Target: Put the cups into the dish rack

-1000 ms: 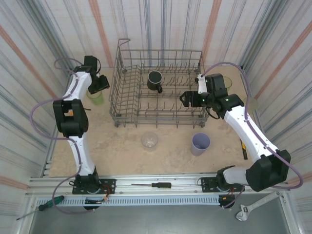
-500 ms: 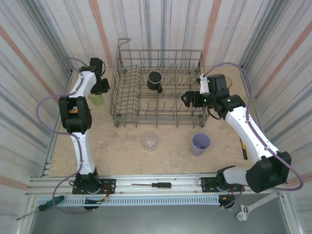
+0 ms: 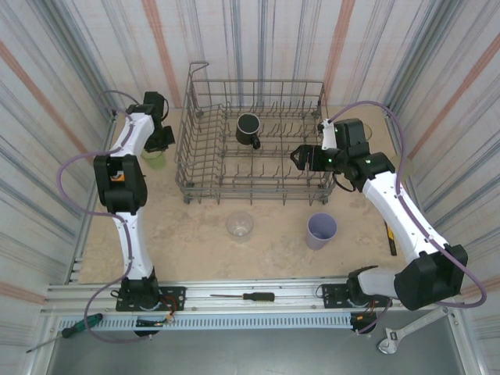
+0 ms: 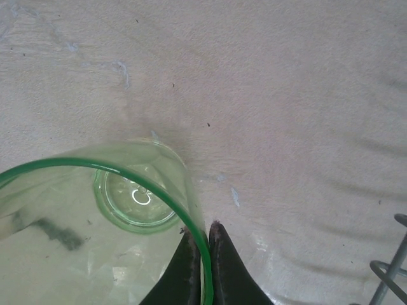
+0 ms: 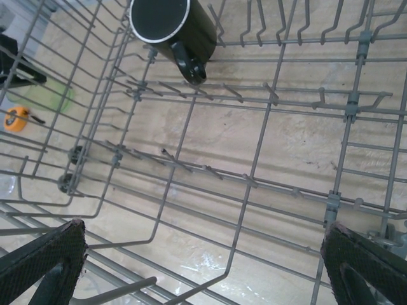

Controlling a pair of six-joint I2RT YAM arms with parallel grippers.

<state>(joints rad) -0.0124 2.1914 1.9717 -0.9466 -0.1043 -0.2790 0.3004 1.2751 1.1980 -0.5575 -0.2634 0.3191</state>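
bright, even, diffuse light, faint soft shadows, small glints in the green tumbler (image 4: 137, 197), wrist views slightly soft

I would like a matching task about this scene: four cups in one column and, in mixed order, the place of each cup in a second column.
Column 1:
1 black mug
2 purple cup
3 clear cup
4 green cup

Column 2:
A on the table, in front of the rack's right corner
B rim pinched by the left fingers
C inside the rack
D on the table, in front of the rack's middle

Pairs: 1-C; 2-A; 3-D; 4-B
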